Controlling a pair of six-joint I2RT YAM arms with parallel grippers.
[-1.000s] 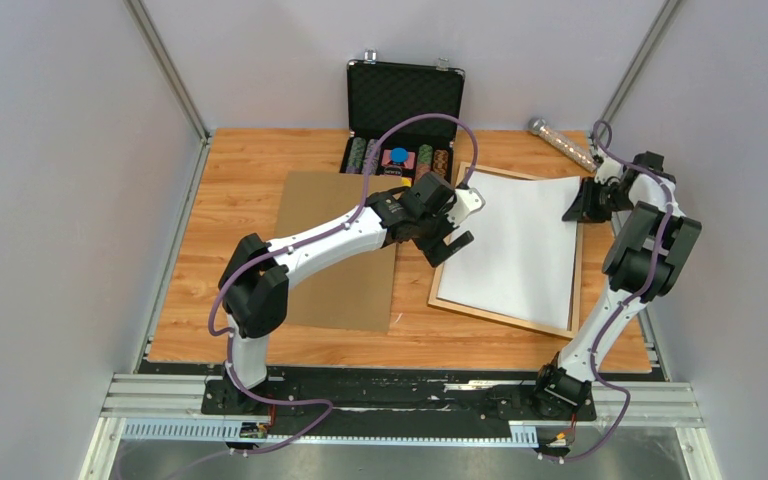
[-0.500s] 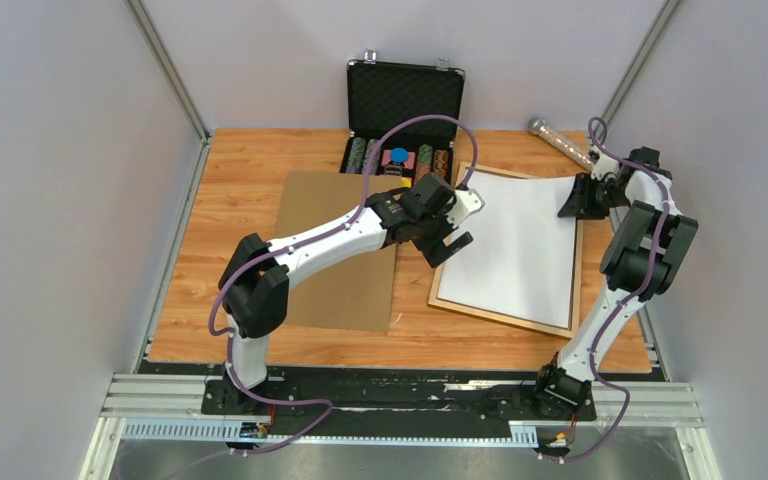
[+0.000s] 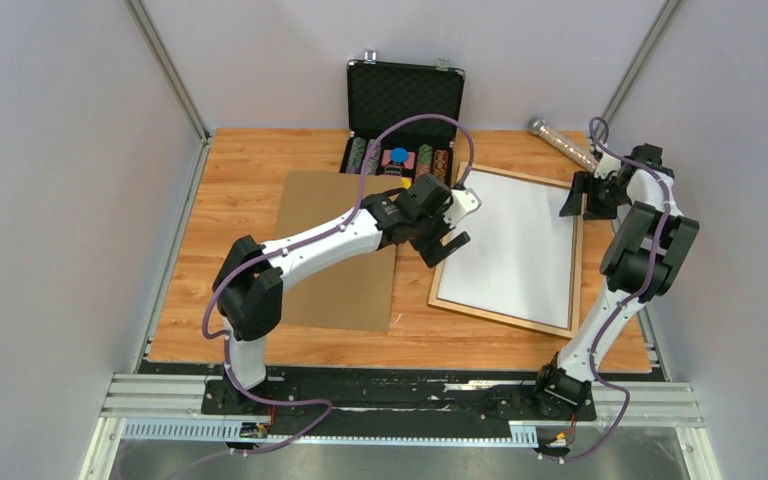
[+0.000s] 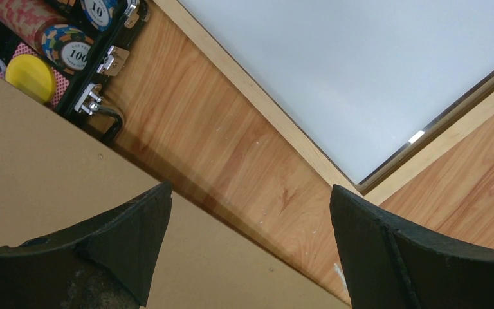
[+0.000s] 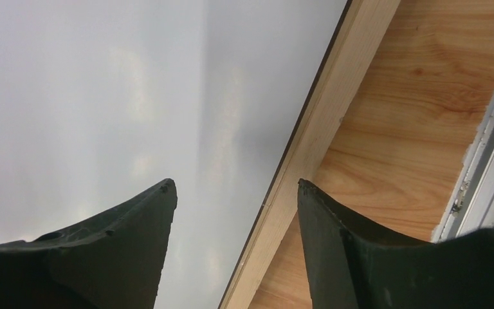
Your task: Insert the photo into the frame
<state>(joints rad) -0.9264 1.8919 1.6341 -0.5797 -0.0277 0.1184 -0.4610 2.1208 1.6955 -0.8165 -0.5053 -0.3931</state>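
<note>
Seeing the photo (image 3: 515, 245) flat, white back up, inside the frame (image 3: 500, 318) on the desk (image 3: 260, 160); left jaws, right jaws apart, empty. Drag right jaws sideways and you could snag its corner.

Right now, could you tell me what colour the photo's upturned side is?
The photo shows plain white; top view.

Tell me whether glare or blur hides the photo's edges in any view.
Top external: even light, sharp, the photo and the frame read cleanly. Left wrist: one small glint at the frame's inner corner, otherwise clear. Right wrist: faint mottled shading across the photo, its edge against the rail distinct.
</note>
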